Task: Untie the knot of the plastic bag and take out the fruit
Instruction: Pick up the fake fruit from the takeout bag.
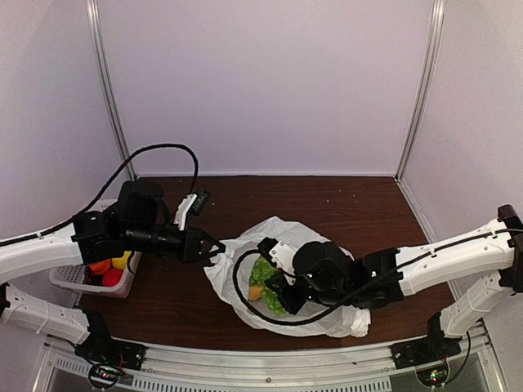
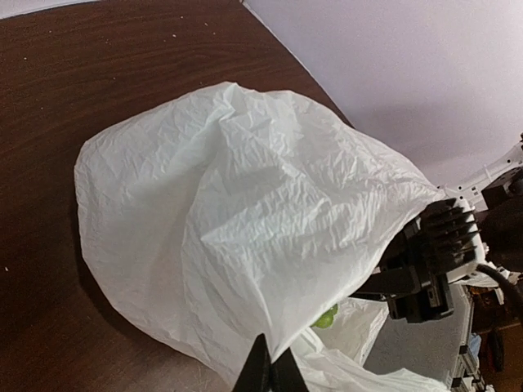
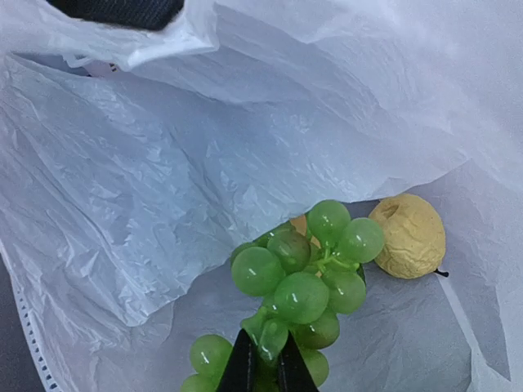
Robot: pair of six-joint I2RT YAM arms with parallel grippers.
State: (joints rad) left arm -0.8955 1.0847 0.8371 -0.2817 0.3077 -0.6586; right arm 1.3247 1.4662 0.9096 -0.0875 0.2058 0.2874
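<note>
The white plastic bag (image 1: 282,233) lies open in the middle of the table, its mouth held up. My left gripper (image 1: 214,251) is shut on the bag's left edge; in the left wrist view the film (image 2: 245,212) bunches between the closed tips (image 2: 270,371). My right gripper (image 1: 274,294) reaches inside the bag and is shut on the middle of a green grape bunch (image 3: 302,278), its tips (image 3: 265,363) pinching a lower grape. A wrinkled yellow fruit (image 3: 409,237) lies beside the grapes, and an orange one (image 1: 256,291) shows under them. The knot is out of view.
A white slatted basket (image 1: 78,282) with red, orange and yellow fruit (image 1: 110,265) stands at the left edge under my left arm. Walls close the table at the back and sides. A metal rail (image 1: 270,363) runs along the near edge.
</note>
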